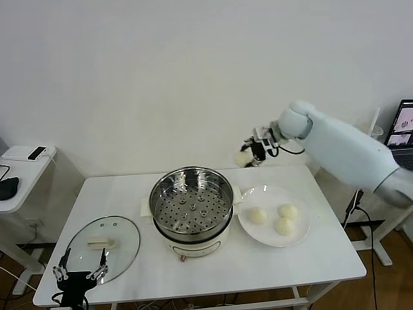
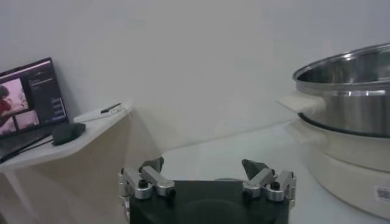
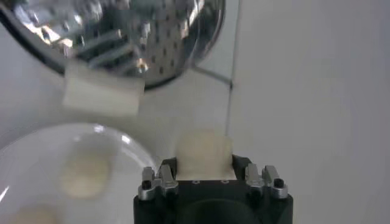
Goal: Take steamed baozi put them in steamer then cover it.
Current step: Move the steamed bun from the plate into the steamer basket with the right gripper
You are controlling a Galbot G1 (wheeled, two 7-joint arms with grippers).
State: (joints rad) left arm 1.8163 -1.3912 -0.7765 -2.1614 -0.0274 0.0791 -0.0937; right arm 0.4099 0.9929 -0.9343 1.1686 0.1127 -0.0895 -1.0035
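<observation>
My right gripper (image 1: 248,157) hangs in the air behind the steamer (image 1: 191,208) and to its right, shut on a cream-white baozi (image 1: 242,157). The right wrist view shows that baozi (image 3: 204,155) squeezed between the jaws, with the steamer's perforated tray (image 3: 125,36) and the plate below. Three more baozi (image 1: 258,215) (image 1: 288,210) (image 1: 283,226) lie on the white plate (image 1: 248,226) right of the steamer. The steamer stands uncovered with nothing on its tray. The glass cover (image 1: 103,248) lies flat on the table at front left. My left gripper (image 1: 81,273) is parked open at the cover's near edge.
A side table (image 1: 22,171) with a phone and a dark mouse stands to the left. A laptop (image 1: 401,132) sits at the far right. The white wall is close behind the table's back edge. In the left wrist view the steamer's wall (image 2: 350,97) rises on one side.
</observation>
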